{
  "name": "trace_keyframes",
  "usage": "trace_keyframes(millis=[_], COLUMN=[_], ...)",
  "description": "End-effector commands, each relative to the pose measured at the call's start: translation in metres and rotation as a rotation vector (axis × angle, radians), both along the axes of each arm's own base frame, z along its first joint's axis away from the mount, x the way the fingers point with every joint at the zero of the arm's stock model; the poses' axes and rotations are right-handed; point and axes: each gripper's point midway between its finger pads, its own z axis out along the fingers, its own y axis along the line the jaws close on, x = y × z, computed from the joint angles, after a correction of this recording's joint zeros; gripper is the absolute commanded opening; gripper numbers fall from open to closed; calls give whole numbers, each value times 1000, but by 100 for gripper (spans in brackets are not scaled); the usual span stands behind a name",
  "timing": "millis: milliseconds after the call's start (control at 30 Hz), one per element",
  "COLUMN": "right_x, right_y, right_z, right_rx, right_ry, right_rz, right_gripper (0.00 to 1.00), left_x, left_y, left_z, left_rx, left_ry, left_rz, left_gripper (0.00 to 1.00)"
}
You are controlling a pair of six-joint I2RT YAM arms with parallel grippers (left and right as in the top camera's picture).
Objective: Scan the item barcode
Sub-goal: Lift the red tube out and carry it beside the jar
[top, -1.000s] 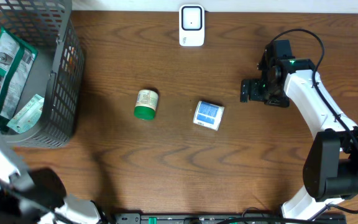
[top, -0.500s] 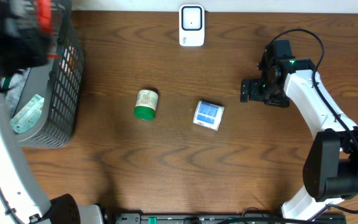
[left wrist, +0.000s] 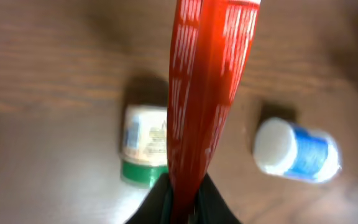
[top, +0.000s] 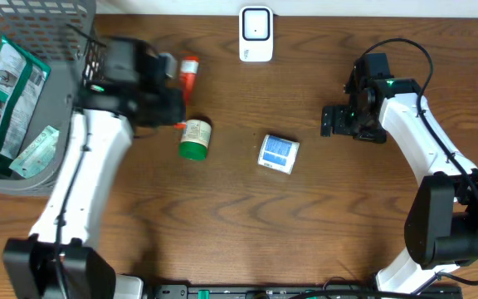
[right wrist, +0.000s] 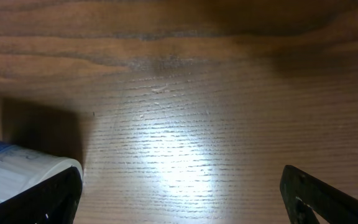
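Note:
My left gripper (top: 175, 103) hangs above the table, shut on a red tube (top: 188, 76) with white print; the tube's pale end points toward the back edge. In the left wrist view the tube (left wrist: 204, 93) rises from between the black fingers of that gripper (left wrist: 185, 194). A white scanner (top: 256, 34) stands at the back edge, to the right of the tube. My right gripper (top: 330, 121) is open low over the wood, with nothing between its fingers (right wrist: 182, 200).
A green-capped white bottle (top: 195, 139) (left wrist: 145, 146) lies just below the tube. A blue-and-white container (top: 279, 154) (left wrist: 297, 152) (right wrist: 17, 171) lies mid-table, left of the right gripper. A grey mesh basket (top: 85, 124) with packets sits at the far left.
The left arm has swung from over the basket to above the table, carrying the red tube toward the scanner. The right arm has not moved.

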Motion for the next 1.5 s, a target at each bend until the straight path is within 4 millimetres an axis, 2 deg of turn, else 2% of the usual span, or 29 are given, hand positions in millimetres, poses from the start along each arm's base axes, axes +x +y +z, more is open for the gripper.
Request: trace_keyframes(millis=[0, 167, 433, 700, 733, 767, 833, 933, 1033, 1133, 1200, 1233, 1267, 1300, 1333, 1467], right_x=[4, 4, 4, 4, 4, 4, 4, 4, 4, 4, 4, 4, 4, 4, 4, 4], right_y=[0, 0, 0, 0, 0, 0, 0, 0, 0, 0, 0, 0, 0, 0, 0, 0], right_z=[8, 8, 8, 8, 8, 8, 8, 8, 8, 8, 8, 8, 8, 8, 8, 8], right_rx=[-4, -4, -4, -4, -4, -4, -4, -4, -4, -4, -4, -4, -4, -4, -4, -4], right_ry=[-24, -24, -24, -24, -24, -24, -24, -24, -24, -24, -24, -24, -24, -24, -24, -24], right_rz=[3, 2, 2, 2, 3, 3, 2, 2, 2, 2, 2, 3, 2, 2, 2, 2], right_gripper=[99, 99, 99, 99, 99, 99, 99, 99, 99, 99, 99, 99, 99, 99, 99, 99], left_x=[-1, 1, -16, -16, -16, -15, -12, -6, 3, 8, 8, 7, 6, 5, 3, -2], left_y=[-7, -32, -65, -76, -76, -76, -78, -81, -86, -89, -89, -88, -88, -87, -86, -83], left_z=[-32, -58, -97, -147, -149, -149, -145, -132, -107, -82, -70, -67, -67, -68, -71, -88], left_rx=[61, 68, 124, 194, 195, 195, 187, 172, 147, 116, 108, 111, 116, 122, 128, 151], left_ry=[10, -60, -47, 9, 12, 11, -4, -35, -93, -151, -177, -184, -185, -180, -168, -125], left_rz=[98, 112, 37, 8, 8, 8, 9, 10, 7, 12, 7, -2, -9, -13, -15, -19], left_gripper=[7, 7, 7, 7, 12, 23, 52, 61, 63, 63, 56, 45, 25, 11, 7, 8])
